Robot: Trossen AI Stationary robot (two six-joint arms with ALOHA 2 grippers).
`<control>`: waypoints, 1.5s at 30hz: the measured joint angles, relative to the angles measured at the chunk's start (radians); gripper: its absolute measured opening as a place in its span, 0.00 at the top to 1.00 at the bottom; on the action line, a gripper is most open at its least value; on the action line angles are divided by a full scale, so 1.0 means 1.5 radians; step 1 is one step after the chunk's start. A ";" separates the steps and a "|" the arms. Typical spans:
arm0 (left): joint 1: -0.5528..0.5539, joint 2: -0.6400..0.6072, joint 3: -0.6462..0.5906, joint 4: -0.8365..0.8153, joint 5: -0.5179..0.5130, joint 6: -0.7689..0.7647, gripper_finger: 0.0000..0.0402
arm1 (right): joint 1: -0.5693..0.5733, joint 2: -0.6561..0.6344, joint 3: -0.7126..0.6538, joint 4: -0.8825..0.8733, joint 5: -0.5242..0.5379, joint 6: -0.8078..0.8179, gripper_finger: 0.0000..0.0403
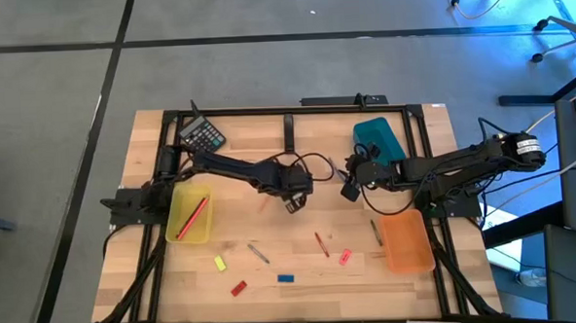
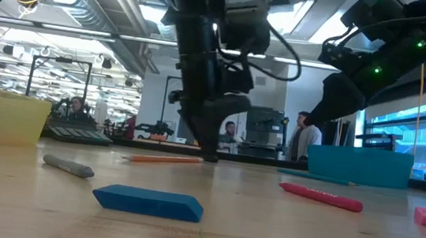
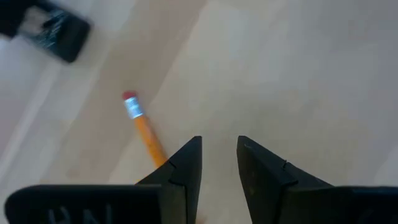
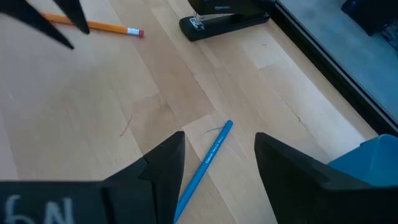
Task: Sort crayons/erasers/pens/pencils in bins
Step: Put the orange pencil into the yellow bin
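Step in hand, by my read: both arms mid-surface, each lining up on a stick, nothing picked yet.
Left hand (image 3: 217, 162): fingers narrowly apart, empty, orange pencil (image 3: 144, 132) just beside one finger, not between. Next: shift over pencil, close.
Right hand (image 4: 217, 165): fingers wide, empty, blue pen (image 4: 208, 158) lies between them. Next: drop, close, carry to teal bin (image 1: 380, 138).
Erasers, e.g. blue eraser (image 2: 149, 202), loose on surface (image 1: 302, 263) near front edge; yellow bin (image 1: 208, 226) left, orange bin (image 1: 406, 242) right.

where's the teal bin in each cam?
High: teal bin at the far edge, right of centre, by the right gripper.
Low: right side, at the back.
Left wrist: not in it.
Right wrist: one corner, right of the blue pen.
Shared landmark: the right gripper.
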 joint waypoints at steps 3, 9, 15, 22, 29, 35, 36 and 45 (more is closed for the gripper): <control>0.012 0.000 -0.001 -0.037 -0.010 -0.014 0.76 | 0.000 0.000 0.000 0.005 -0.001 0.001 0.51; 0.043 0.000 -0.036 -0.040 0.014 -0.047 0.76 | 0.000 0.000 0.000 0.010 -0.002 0.001 0.51; 0.067 -0.007 -0.081 -0.014 0.071 -0.064 0.77 | 0.000 0.000 0.000 0.010 -0.002 0.002 0.51; 0.059 -0.007 -0.088 -0.009 0.083 -0.054 0.91 | 0.000 0.000 0.000 0.009 -0.002 0.001 0.51; 0.042 -0.035 -0.095 -0.041 0.083 -0.039 0.97 | 0.000 0.000 0.000 0.009 -0.002 0.002 0.51; 0.021 -0.120 -0.096 -0.141 0.058 -0.074 0.97 | 0.002 0.003 0.000 0.012 -0.007 0.003 0.51; 0.017 -0.136 -0.096 -0.165 0.045 -0.085 0.98 | 0.002 0.004 0.000 0.011 -0.007 0.003 0.51; -0.049 -0.290 -0.096 -0.362 -0.032 -0.256 0.99 | 0.002 0.038 -0.001 0.032 -0.011 0.003 0.51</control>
